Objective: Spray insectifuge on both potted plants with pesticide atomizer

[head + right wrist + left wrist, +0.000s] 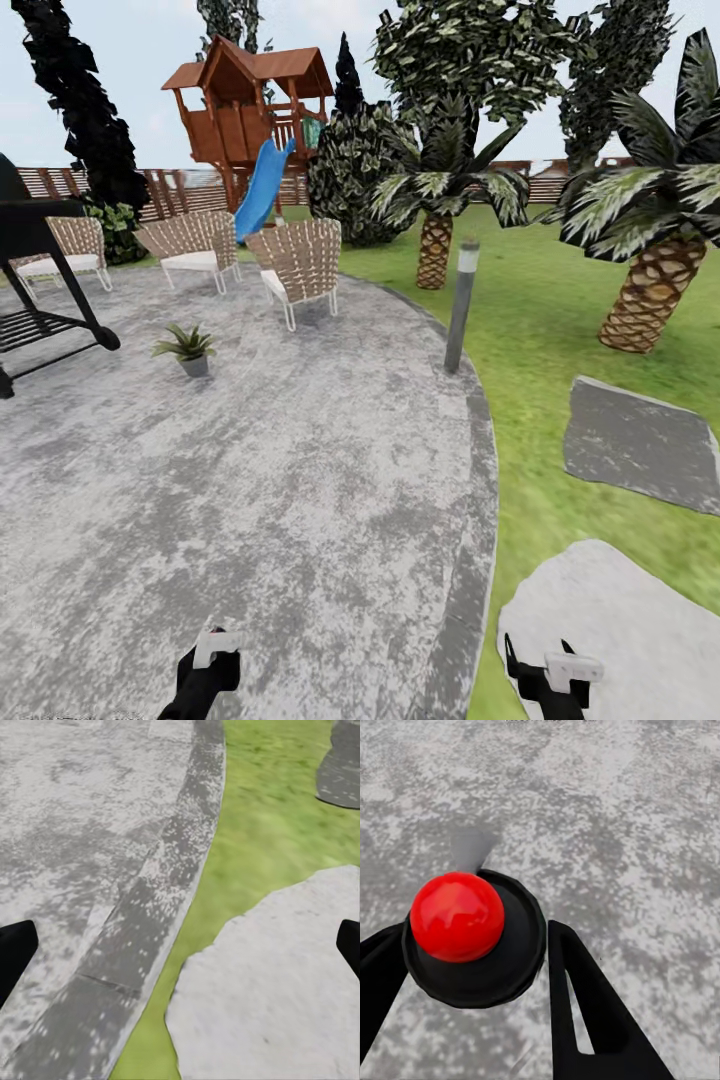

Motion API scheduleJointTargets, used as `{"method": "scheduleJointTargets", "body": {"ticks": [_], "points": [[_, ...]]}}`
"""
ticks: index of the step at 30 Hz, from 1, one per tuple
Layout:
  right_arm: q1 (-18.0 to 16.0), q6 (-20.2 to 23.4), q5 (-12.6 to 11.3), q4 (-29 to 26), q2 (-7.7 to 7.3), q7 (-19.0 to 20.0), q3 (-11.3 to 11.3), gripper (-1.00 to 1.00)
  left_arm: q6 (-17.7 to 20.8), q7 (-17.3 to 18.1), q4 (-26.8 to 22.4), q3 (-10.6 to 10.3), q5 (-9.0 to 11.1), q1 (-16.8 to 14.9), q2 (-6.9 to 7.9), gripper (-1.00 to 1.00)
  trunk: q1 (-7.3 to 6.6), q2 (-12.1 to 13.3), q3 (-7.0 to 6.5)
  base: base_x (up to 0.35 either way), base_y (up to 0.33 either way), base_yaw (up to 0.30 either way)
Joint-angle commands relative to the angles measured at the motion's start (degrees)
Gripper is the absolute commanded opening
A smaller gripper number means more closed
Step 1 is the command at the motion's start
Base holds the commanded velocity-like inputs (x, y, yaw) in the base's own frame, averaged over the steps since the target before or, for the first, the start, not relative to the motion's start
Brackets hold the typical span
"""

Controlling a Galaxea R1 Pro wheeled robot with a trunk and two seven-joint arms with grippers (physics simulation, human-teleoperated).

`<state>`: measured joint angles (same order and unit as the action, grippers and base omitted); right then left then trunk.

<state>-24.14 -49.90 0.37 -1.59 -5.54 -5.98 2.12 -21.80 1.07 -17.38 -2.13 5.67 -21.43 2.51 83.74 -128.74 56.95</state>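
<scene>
I stand on the round grey patio [300, 480] of the garden, looking across it toward the lawn [545, 330]. My left gripper [212, 655] hangs low over the paving. Between its two dark fingers [585, 1012] in the left wrist view sits a round black cap with a glossy red ball [457, 916] on top; the fingers flank the cap closely, one on each side, but I cannot tell whether they actually press on it. I also cannot tell whether this is the pesticide atomizer, since no body shows under the cap.

My right gripper [548, 668] hangs over the edge of a pale stepping stone [610, 640] just beside the patio's darker border. In the right wrist view its fingers [15, 952] show as black tips at opposite edges, spread wide apart with nothing between them but stone, grass and paving.

One potted plant [187, 350], a small rosette of pointed green leaves in a pale pot, stands on the patio well ahead of me, to my left, near the black grill [40, 270]. Beyond it stand three woven chairs [298, 265]. A short grey bollard lamp [461, 305] rises at the patio's rim. A darker stepping stone [640, 445] lies in the grass, with palms [650, 230], a wooden play tower with a blue slide [262, 190] and a slatted fence [170, 190] farther off.
</scene>
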Motion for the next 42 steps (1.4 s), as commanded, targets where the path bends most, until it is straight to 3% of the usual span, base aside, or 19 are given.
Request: {"method": "scheduleJointTargets", "body": {"ticks": [1, 21, 42], "points": [[0.0, -0.2, 0.1, 0.0, -0.05, -0.1, 0.2, 1.0, -0.2, 0.1, 0.1, -0.2, 0.6, 0.0, 0.03, -1.0, 0.0, 0.0, 0.05, 0.149, 0.298, 0.277], [0.0, -0.2, 0.1, 0.0, -0.05, -0.1, 0.2, 1.0, -0.2, 0.1, 0.1, -0.2, 0.6, 0.0, -0.02, -1.0, 0.0, 0.0, 0.05, 0.158, 0.297, 0.267], [0.0, -0.2, 0.1, 0.0, 0.0, 0.0, 0.2, 1.0, -0.2, 0.1, 0.1, -0.2, 0.6, 0.0, 0.02, -1.0, 0.0, 0.0, 0.05, 0.168, 0.293, 0.014]]}}
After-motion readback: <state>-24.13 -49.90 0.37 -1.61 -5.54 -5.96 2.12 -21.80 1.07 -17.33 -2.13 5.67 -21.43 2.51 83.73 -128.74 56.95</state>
